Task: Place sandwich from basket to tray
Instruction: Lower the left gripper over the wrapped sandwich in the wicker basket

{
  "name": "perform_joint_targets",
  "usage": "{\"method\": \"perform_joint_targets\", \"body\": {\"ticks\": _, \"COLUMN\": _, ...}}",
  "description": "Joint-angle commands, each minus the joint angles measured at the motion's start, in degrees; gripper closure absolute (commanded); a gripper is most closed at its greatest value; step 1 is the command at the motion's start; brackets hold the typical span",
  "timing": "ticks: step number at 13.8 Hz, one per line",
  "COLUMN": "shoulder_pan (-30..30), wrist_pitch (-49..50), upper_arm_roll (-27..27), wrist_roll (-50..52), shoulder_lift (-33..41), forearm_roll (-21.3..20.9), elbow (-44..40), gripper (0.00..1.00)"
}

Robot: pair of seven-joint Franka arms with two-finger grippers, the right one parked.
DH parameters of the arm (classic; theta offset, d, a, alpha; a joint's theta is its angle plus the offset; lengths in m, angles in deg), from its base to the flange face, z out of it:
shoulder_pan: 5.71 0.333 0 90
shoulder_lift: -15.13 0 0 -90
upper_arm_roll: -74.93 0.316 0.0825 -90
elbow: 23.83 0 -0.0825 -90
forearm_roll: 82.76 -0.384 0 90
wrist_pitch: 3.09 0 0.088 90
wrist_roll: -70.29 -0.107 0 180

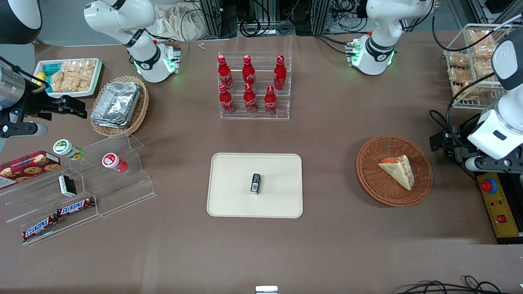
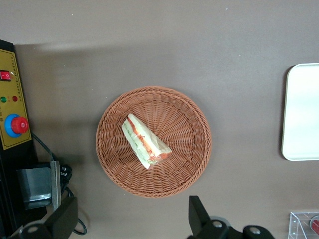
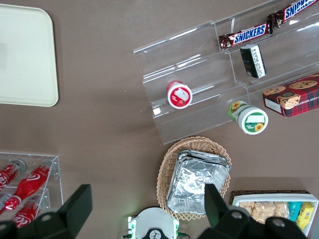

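The sandwich [image 1: 398,170], a pale bread wedge in clear wrap with red and green filling, lies in the round reddish-brown wicker basket [image 1: 376,179]. Both show in the left wrist view, the sandwich [image 2: 144,142] in the middle of the basket [image 2: 184,164]. The cream tray [image 1: 233,183] lies flat toward the parked arm's end from the basket, with a small black box [image 1: 255,183] on it; its edge shows in the left wrist view [image 2: 301,114]. My left gripper [image 1: 441,141] hangs above the table beside the basket, toward the working arm's end. It is open and empty [image 2: 130,221].
An acrylic rack of red cola bottles [image 1: 253,87] stands farther from the front camera than the tray. A yellow control box with a red button [image 1: 498,208] lies beside the basket. A wire basket of snacks [image 1: 474,65] and an acrylic snack shelf [image 1: 81,192] stand at the table's ends.
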Motion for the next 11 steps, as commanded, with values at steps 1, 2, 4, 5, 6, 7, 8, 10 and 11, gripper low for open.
{"method": "perform_joint_targets", "body": {"ticks": 1, "shoulder_pan": -0.36, "wrist_pitch": 0.29, "upper_arm_roll": 0.33, "wrist_roll": 1.94, "shoulder_lift": -1.08, "forearm_roll": -0.30, "elbow": -1.58, "gripper": 0.00}}
{"method": "perform_joint_targets", "body": {"ticks": 2, "shoulder_pan": -0.36, "wrist_pitch": 0.29, "upper_arm_roll": 0.33, "wrist_roll": 2.47, "shoulder_lift": -1.51, "forearm_roll": 0.05, "elbow": -1.83, "gripper": 0.00}}
{"method": "perform_joint_targets", "body": {"ticks": 4, "shoulder_pan": -0.27, "wrist_pitch": 0.73, "upper_arm_roll": 0.42, "wrist_roll": 3.96, "shoulder_lift": -2.13, "forearm_roll": -0.04, "elbow": -2.37, "gripper": 0.00}}
{"method": "perform_joint_targets", "body": {"ticks": 5, "shoulder_pan": 1.64, "wrist_pitch": 0.90, "upper_arm_roll": 0.42, "wrist_roll": 5.89, "shoulder_lift": -2.74, "forearm_roll": 0.66, "elbow": -1.93, "gripper": 0.00}}
{"method": "perform_joint_targets", "body": {"ticks": 6, "shoulder_pan": 2.79, "wrist_pitch": 0.30, "upper_arm_roll": 0.33, "wrist_roll": 8.08, "shoulder_lift": -2.92, "forearm_roll": 0.84, "elbow": -0.62, "gripper": 0.00}}
{"method": "perform_joint_targets", "body": {"ticks": 7, "shoulder_pan": 2.89, "wrist_pitch": -1.10, "upper_arm_roll": 0.33, "wrist_roll": 9.15, "shoulder_lift": -2.92, "forearm_roll": 0.75, "elbow": 1.22, "gripper": 0.00}}
{"method": "perform_joint_targets", "body": {"ticks": 8, "shoulder_pan": 2.98, "wrist_pitch": -4.42, "upper_arm_roll": 0.42, "wrist_roll": 9.85, "shoulder_lift": -2.31, "forearm_roll": 0.75, "elbow": 4.46, "gripper": 0.00}}
{"method": "perform_joint_targets", "body": {"ticks": 10, "shoulder_pan": 2.98, "wrist_pitch": -12.07, "upper_arm_roll": 0.42, "wrist_roll": 14.14, "shoulder_lift": -1.43, "forearm_roll": 0.23, "elbow": 11.23, "gripper": 0.00}}
{"method": "perform_joint_targets", "body": {"ticks": 11, "shoulder_pan": 2.98, "wrist_pitch": -15.15, "upper_arm_roll": 0.33, "wrist_roll": 18.34, "shoulder_lift": -1.34, "forearm_roll": 0.05, "elbow": 13.61, "gripper": 0.00}}
